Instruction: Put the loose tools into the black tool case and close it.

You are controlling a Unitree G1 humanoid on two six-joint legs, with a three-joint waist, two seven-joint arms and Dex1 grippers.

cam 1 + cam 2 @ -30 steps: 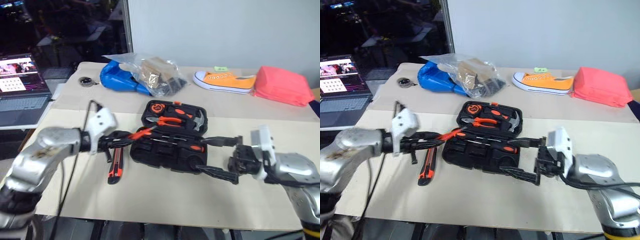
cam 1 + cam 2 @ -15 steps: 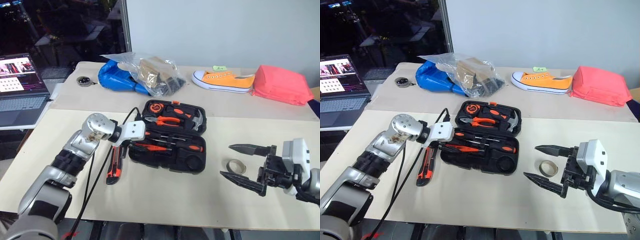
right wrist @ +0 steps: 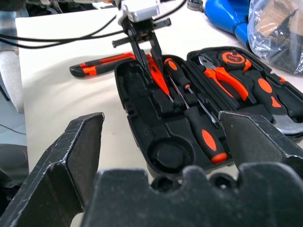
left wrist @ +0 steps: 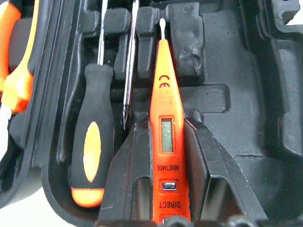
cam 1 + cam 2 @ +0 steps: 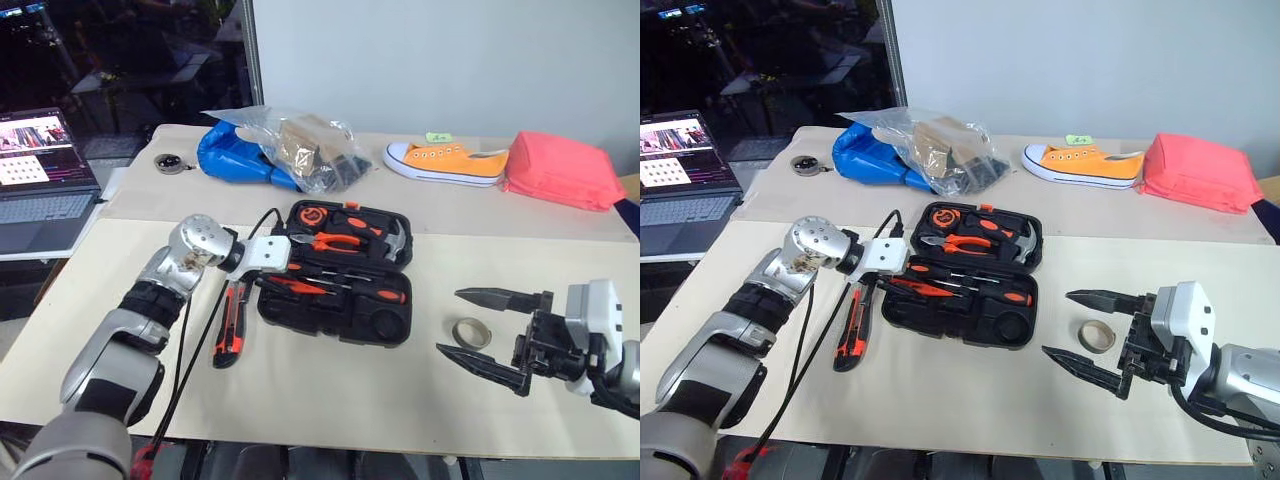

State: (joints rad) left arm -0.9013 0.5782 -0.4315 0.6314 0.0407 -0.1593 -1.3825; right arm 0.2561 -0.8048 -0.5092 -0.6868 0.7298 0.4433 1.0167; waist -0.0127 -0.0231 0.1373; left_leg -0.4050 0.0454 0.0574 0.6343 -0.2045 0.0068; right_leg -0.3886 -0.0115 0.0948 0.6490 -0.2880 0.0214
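two screwdrivers (image 3: 201,127) in the case (image 5: 385,330); one knife (image 5: 230,330), one tape roll (image 5: 471,332) outside.

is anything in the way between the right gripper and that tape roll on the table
Nothing visible is. The tan tape roll lies on bare table just ahead of the open right gripper, between the gripper and the black tool case. The left gripper is busy over the case, holding the tester screwdriver.
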